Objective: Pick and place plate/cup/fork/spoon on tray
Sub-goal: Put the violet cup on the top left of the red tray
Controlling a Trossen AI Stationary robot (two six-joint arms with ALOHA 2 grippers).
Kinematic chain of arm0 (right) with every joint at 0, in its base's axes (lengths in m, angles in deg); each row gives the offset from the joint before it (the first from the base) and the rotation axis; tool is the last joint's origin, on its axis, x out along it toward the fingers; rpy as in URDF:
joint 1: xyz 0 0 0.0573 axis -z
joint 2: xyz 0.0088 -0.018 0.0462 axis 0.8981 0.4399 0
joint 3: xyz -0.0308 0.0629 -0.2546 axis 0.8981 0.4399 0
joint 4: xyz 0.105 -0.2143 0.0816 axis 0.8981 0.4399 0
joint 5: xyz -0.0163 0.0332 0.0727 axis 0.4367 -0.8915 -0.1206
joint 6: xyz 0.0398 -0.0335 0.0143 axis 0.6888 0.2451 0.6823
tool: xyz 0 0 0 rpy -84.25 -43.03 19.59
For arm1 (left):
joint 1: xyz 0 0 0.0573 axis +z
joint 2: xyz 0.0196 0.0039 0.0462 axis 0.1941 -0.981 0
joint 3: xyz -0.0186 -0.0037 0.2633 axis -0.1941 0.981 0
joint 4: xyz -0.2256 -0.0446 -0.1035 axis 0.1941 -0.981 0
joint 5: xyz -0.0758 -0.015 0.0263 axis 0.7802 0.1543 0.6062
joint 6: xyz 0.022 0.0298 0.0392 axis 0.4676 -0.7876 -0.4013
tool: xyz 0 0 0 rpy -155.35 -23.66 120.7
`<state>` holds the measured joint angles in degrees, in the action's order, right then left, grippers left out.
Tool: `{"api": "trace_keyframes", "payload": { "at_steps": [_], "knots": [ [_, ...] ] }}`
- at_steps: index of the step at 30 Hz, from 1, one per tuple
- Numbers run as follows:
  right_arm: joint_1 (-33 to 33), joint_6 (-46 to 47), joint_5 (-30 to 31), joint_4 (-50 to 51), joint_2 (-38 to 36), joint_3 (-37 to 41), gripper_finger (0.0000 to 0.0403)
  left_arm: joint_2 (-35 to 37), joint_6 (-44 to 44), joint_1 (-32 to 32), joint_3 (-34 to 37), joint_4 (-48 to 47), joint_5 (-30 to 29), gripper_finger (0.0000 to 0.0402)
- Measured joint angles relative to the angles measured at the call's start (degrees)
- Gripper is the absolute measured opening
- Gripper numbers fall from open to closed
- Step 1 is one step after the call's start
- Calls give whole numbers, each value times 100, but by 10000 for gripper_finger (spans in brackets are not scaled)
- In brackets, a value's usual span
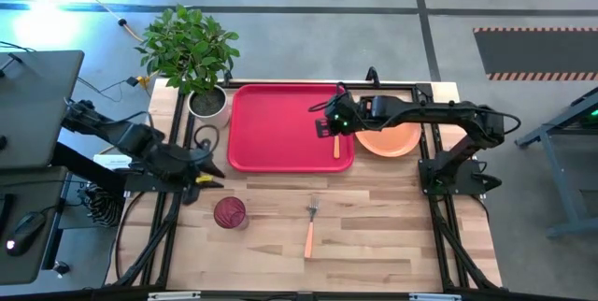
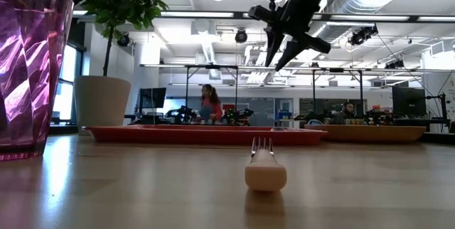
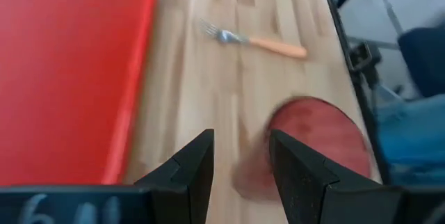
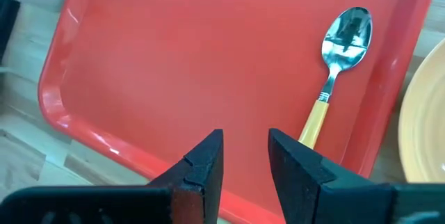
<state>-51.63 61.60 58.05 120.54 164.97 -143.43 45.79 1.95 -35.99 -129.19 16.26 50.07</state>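
A: Spoon (image 4: 338,67) position?
B: On the tray (image 1: 271,133), right edge; long axis front-to-back, bowl rearward.
A: Fingers?
B: My right gripper (image 4: 245,156) hovers above, spread, empty. My left gripper (image 3: 241,156) likewise spread, near the cup (image 1: 230,212).

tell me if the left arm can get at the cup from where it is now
Probably yes: the left pincer is open, empty and close to the cup, which stands alone on bare table, with nothing between them.

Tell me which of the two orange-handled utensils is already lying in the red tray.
The spoon, with its rounded silver bowl, lies inside the tray near its right rim. The fork, with tines, lies on the bare wooden table.
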Motion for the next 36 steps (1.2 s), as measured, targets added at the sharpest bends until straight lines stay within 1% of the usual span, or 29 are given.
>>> {"api": "trace_keyframes", "payload": {
  "at_steps": [3,9,16,28,33,36],
  "knots": [
    [4,-138,-10,2,0,0,105,-182,250,0,-96,-101,296,129],
    [48,-274,-138,3,0,0,105,-486,816,-2,-182,-111,655,129],
    [48,-498,-186,4,0,0,105,-931,1071,-10,-182,-130,1090,129],
    [48,-885,-276,8,2,0,105,-1673,1405,-92,-182,-135,1052,129],
    [48,-911,-291,13,2,0,105,-1936,1617,-92,-182,-175,898,128],
    [45,-932,-293,17,2,0,105,-2025,1774,-92,-182,-177,818,119]
  ]
}}
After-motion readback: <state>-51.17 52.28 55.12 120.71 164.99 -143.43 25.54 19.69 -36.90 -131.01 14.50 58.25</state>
